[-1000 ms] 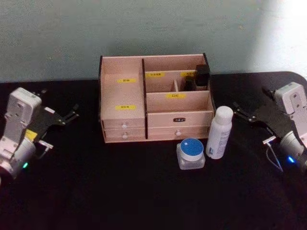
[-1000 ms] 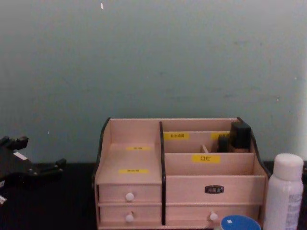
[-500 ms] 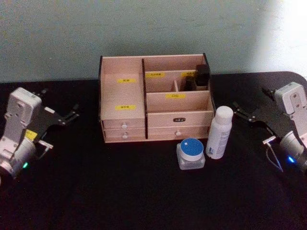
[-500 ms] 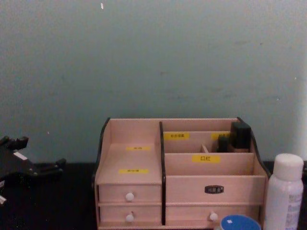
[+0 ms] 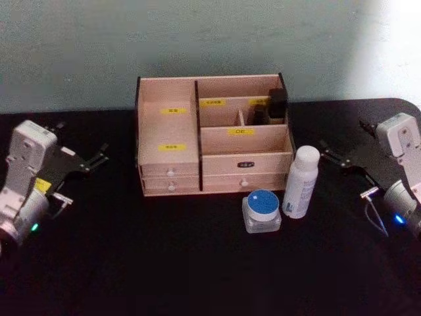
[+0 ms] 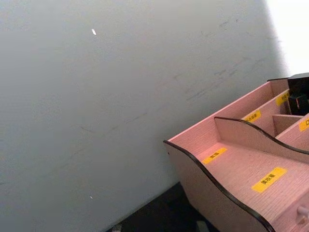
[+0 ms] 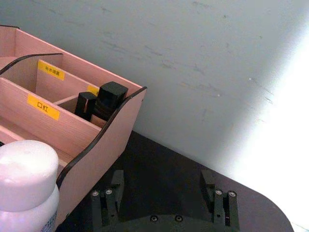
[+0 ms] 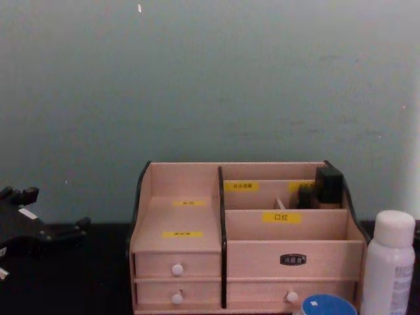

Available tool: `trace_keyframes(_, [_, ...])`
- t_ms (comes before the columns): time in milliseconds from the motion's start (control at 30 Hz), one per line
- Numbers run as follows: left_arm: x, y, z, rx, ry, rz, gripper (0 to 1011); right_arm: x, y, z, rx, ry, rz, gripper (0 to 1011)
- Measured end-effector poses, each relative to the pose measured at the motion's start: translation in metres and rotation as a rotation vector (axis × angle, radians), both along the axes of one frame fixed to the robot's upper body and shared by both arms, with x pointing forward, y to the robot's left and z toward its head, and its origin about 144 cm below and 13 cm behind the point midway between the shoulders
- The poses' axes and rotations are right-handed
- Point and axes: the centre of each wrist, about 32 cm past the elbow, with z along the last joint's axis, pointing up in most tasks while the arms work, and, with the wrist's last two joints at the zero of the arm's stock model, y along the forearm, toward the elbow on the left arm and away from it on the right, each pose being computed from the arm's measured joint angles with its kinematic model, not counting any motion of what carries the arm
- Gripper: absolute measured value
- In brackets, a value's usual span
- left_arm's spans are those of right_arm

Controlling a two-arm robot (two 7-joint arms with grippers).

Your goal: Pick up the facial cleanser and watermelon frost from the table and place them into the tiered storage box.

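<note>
head: tiered storage box [image 5: 171,131] between left gripper [image 5: 100,155] and right gripper [image 5: 327,151] | right wrist: fingers [image 7: 112,191] spread, white bottle [image 7: 24,188] near | chest: left fingers [image 8: 20,195] spread, pointing inward

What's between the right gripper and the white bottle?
Nothing but bare black table. In the head view, the right gripper sits off to the bottle's right, with a clear gap between them.

Down in my chest view the bottom edge slices off the blue-lidded jar [image 8: 328,306] and the base of the white bottle [image 8: 388,262], dark items [image 5: 277,102] sit half-hidden behind a divider in the tiered storage box [image 5: 223,163], yellow labels [image 5: 173,110] too small to read.
</note>
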Motion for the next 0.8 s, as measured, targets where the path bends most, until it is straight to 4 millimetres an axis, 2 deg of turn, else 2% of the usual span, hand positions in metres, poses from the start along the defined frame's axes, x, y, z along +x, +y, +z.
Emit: trace_keyframes(800, [0.0,0.0,0.0,0.0,0.0,0.0,1001,0.0,0.0,0.0,0.0,0.0,0.0,1002])
